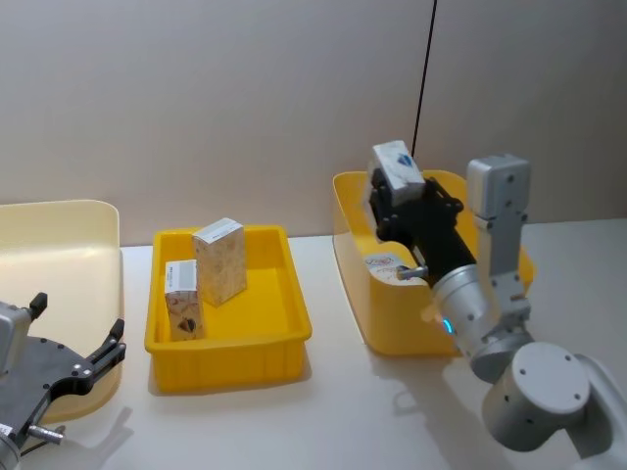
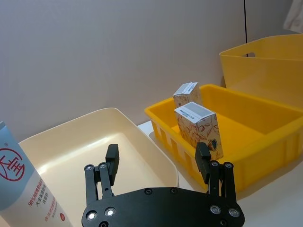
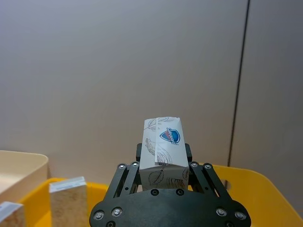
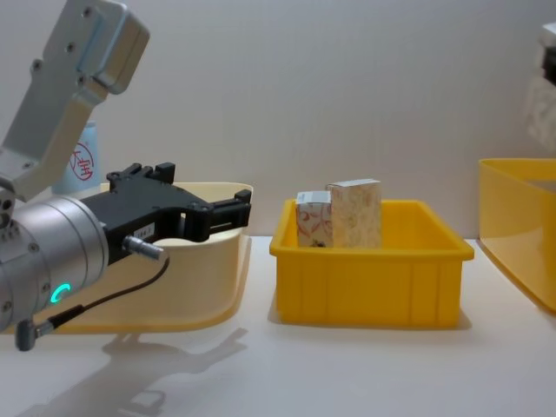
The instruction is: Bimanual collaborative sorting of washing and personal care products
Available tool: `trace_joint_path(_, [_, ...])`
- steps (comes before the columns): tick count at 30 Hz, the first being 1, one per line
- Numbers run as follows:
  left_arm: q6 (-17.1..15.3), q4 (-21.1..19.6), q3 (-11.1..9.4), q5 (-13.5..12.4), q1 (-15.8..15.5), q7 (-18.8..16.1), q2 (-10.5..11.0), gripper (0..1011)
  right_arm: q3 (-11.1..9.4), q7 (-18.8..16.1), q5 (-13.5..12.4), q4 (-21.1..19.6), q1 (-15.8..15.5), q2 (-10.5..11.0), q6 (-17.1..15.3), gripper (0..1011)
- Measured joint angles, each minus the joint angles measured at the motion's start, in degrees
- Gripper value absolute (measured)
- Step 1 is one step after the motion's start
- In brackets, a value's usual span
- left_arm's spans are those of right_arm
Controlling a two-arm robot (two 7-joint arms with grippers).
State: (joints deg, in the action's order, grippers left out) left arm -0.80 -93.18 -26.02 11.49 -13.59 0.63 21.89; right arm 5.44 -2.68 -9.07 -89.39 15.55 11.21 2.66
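My right gripper (image 1: 400,188) is shut on a small whitish carton (image 1: 397,166) with a blue logo, held high over the deep yellow bin (image 1: 353,284). In the right wrist view the carton (image 3: 163,144) stands between the fingers of that gripper (image 3: 163,163). Two more cartons, a taller one (image 1: 219,259) and a shorter one (image 1: 183,300), stand upright in the shallow yellow tray (image 1: 284,338). My left gripper (image 2: 157,163) is open over the cream bin (image 2: 94,142), holding nothing. A light-blue tube (image 2: 19,189) with a red logo stands in that bin.
The three containers sit in a row on the white table: cream bin (image 4: 191,295) at the left, yellow tray (image 4: 373,274) in the middle, deep bin (image 4: 521,234) at the right. A wall runs close behind them. Bare table lies in front.
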Motion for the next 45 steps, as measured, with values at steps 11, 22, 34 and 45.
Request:
trace_joint_path(11, [0.00,0.00,0.00,0.00,0.00,0.00,0.00,1004,-2.38,5.10,3.15,-3.42,-3.30,0.06,-7.49,408])
trace_joint_path(22, [0.00,0.00,0.00,0.00,0.00,0.00,0.01,1003,-3.10,7.80,5.36,-3.64,-3.92,-0.46,-12.30,408])
trace_joint_path(34, [0.00,0.00,0.00,0.00,0.00,0.00,0.00,1003,-3.32,8.82,6.33,-3.33,-3.96,-0.81,-14.17,635])
trace_joint_path(45, [0.00,0.00,0.00,0.00,0.00,0.00,0.00,1003,-3.39,9.23,6.71,-3.23,-4.00,-0.94,-14.97,944])
